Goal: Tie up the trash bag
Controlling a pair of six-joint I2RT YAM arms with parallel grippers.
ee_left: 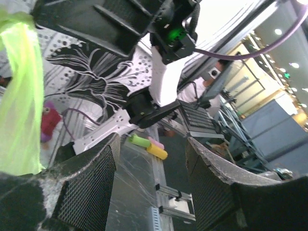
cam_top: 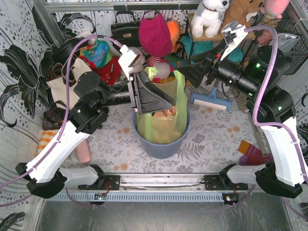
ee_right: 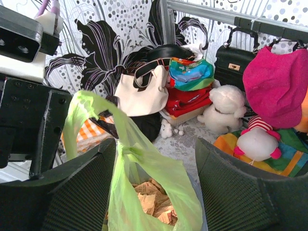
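Observation:
The lime-green trash bag (cam_top: 163, 127) sits in the round blue bin (cam_top: 161, 147), with crumpled brown paper (ee_right: 154, 197) showing inside. Its handles are pulled up above the rim, and a twisted bunch (ee_right: 126, 155) joins them. My left gripper (cam_top: 149, 94) hovers over the bin's middle, open and empty (ee_left: 151, 159). A green bag strip (ee_left: 19, 96) runs past the outside of its left finger. My right gripper (cam_top: 190, 73) is open above the bag's far right side. In its wrist view (ee_right: 154, 159) the bag lies below, between the fingers but untouched.
A cream tote bag (cam_top: 62, 86), a black handbag (cam_top: 126, 30), a pink hat (cam_top: 155, 33) and plush toys (cam_top: 209, 17) crowd the back. A blue-white brush (cam_top: 211, 101) lies right of the bin. A red and purple item lies at the right and a pink roll (cam_top: 84, 152) at the left.

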